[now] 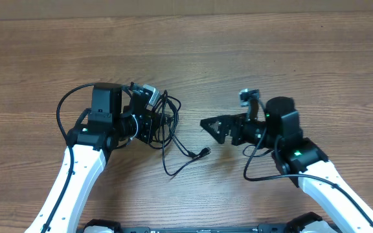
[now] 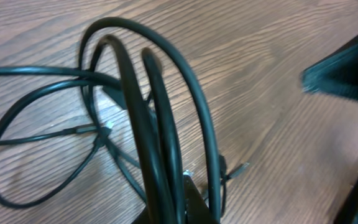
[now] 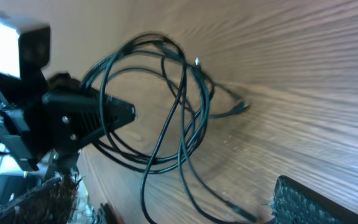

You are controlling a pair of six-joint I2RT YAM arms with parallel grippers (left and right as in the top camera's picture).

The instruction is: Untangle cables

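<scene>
The cables (image 1: 171, 123) are thin black cords, looped together in a loose bundle left of the table's middle. My left gripper (image 1: 157, 120) is shut on the bundle's left side, and in the left wrist view its fingertips (image 2: 190, 202) pinch several strands of the cables (image 2: 166, 124). One strand trails toward the front and ends in a small plug (image 1: 205, 152). My right gripper (image 1: 212, 129) stands open just right of the bundle, apart from it and holding nothing. In the right wrist view one finger pad (image 3: 309, 202) shows low on the right, with the cables (image 3: 179, 106) ahead of it.
Thicker black wires (image 1: 62, 110) loop off the left arm, and another (image 1: 258, 169) curls beside the right arm. The wooden table (image 1: 290, 52) stretches bare behind both grippers.
</scene>
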